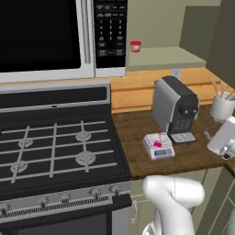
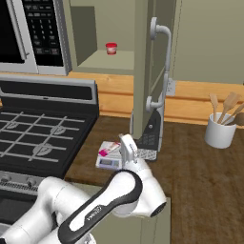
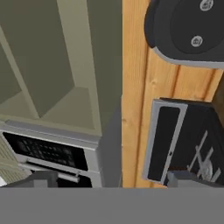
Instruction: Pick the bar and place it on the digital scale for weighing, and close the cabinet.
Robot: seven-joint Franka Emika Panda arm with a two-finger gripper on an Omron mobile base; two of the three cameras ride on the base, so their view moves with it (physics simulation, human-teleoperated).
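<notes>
In the left base view the bar is already lying on the digital scale, below and left of the gripper

In the right base view the cabinet door is standing open

In the hand view the fingertips are standing apart, holding nothing

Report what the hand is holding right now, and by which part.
Nothing is held. The hand stands open with its fingertips apart and empty; the bar already lies on the digital scale.
</notes>
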